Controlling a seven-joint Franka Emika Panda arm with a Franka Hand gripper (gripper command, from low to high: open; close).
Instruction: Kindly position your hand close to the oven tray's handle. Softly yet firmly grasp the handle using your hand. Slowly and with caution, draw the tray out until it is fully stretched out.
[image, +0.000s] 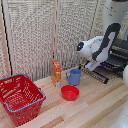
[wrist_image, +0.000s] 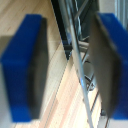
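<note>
Blue-padded fingers (wrist_image: 25, 70) of the hand (wrist_image: 70, 65) stand slightly open, holding nothing, straddling the front bar of the oven tray (wrist_image: 80, 60), which juts from the oven (image: 119, 55); rack looks stiff, light, slippery, so pinch that bar mid-span.

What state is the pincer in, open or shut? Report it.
Open. In the wrist view the pincer has its two blue-edged fingers slightly apart, either side of a thin bar of the oven tray, not yet closed on it.
</note>
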